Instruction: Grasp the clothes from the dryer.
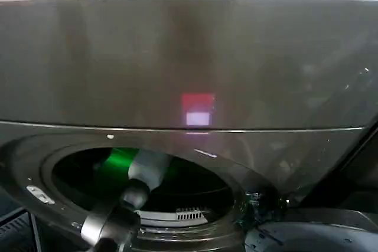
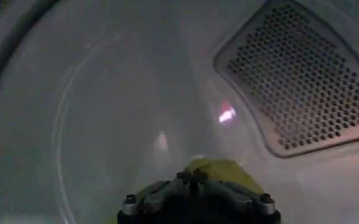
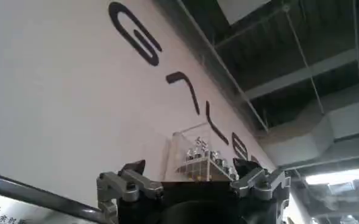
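- Head view: one dryer [image 1: 189, 57], a broad bronze-grey metal front with a smooth, dull sheen, carries one small red-pink light above a pale patch at its middle. Below it sits the round porthole, its axis running straight back into the machine. The left arm [image 1: 127, 202], a white and grey tube with a rounded dark joint, reaches up through the opening into the dark drum, where a green glow lies beside it. The dryer's open round door sits at the lower right corner.
- Left wrist view: the left gripper [image 2: 197, 176] is deep inside the drum, near the smooth curved grey wall and one perforated metal vent panel [image 2: 301, 79] with rows of small round holes. The clothes [image 2: 219, 170], one small yellow-green soft piece, lie just past the jaws, touching or nearly so; which way the garment runs cannot be told, nor whether the jaws are open or closed on it.
- Right wrist view: the right gripper [image 3: 194, 173] is outside the machine, aimed upward at a pale wall with dark lettering and a ceiling; its jaws stand wide apart and hold nothing.
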You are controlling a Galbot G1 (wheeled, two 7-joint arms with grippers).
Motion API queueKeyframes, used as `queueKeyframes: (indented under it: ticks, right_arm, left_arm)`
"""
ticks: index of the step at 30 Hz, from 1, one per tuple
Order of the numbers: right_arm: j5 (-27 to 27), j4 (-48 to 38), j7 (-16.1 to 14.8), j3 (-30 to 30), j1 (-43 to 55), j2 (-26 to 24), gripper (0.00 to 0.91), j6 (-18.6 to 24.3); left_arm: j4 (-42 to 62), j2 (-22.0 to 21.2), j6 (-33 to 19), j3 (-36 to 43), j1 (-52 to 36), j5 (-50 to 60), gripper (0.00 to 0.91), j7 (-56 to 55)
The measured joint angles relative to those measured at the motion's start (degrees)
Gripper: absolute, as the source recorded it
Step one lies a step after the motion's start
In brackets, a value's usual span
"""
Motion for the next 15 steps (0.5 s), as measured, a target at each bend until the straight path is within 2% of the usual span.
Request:
queueKeyframes:
  ticks: [15]
  right_arm:
    - [0.5, -0.1, -0.3, 0.9, -0.5, 0.0, 0.907, 0.5]
  left_arm:
    - [1.6, 0.0, -0.2, -1.1, -0.9, 0.2, 0.000, -2.0]
